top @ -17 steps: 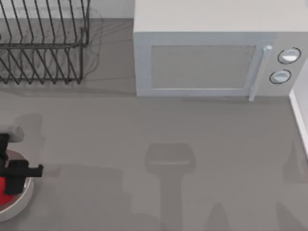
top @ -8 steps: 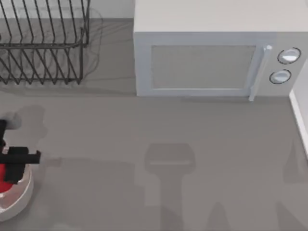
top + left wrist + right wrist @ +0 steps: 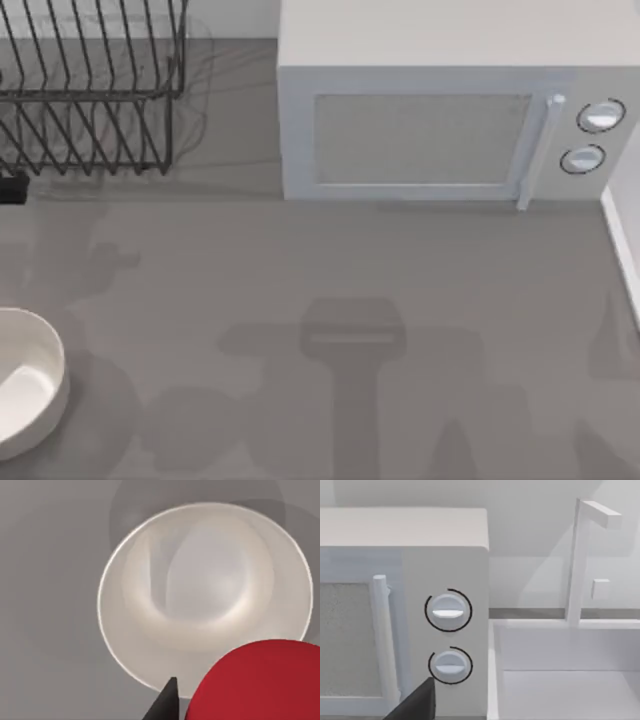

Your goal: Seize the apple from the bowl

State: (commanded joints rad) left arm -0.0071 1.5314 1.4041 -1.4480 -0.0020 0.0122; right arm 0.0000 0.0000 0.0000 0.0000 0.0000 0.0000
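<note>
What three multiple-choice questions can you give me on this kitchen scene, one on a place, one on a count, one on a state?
1. Where does the bowl sit on the table? A left edge. B the middle. C right edge.
2. How many knobs has the microwave? A one. B two. C four.
3. What is in the bowl? A nothing. B the apple. C water.
Answers: 1 A, it lies at the top view's left edge. 2 B, two round knobs beside the door. 3 A, the left gripper holds the apple above it; the right arm faces the microwave.
</note>
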